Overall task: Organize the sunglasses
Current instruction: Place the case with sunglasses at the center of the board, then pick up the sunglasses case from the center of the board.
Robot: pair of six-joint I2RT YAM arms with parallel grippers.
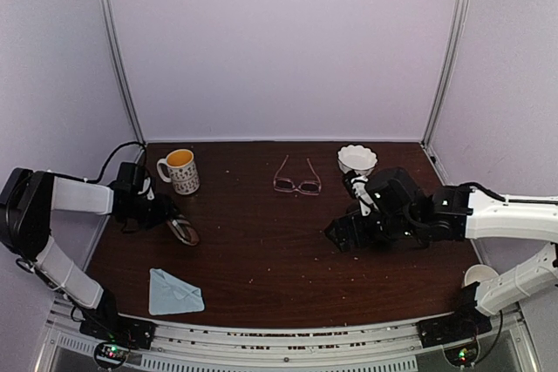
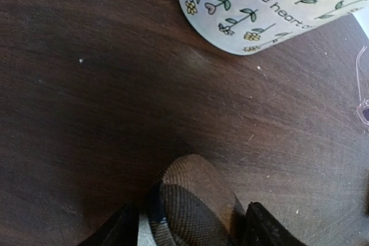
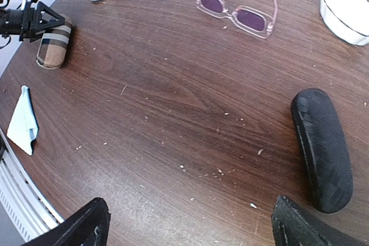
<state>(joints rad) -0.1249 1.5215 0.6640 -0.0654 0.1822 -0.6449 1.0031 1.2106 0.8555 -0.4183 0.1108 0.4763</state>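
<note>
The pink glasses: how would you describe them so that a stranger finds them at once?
Look at the far side of the brown table, between the flowered mug and the white bowl. The pink glasses lie there with arms unfolded, the only thin, see-through frame.

The dark brown wooden table [image 3: 173, 96] shows fine grain under a low satin sheen, speckled with pale crumbs. The thin pink-framed glasses [image 3: 236, 12] look like glossy translucent plastic. The black oblong case [image 3: 323, 148] is matt with an embossed weave. The tan striped oblong case [image 2: 190, 200] has coarse woven cloth. The white flower-printed mug [image 2: 259, 10] is smooth glazed ceramic. The pale blue folded cloth [image 3: 23, 122] looks soft and matt.
</note>
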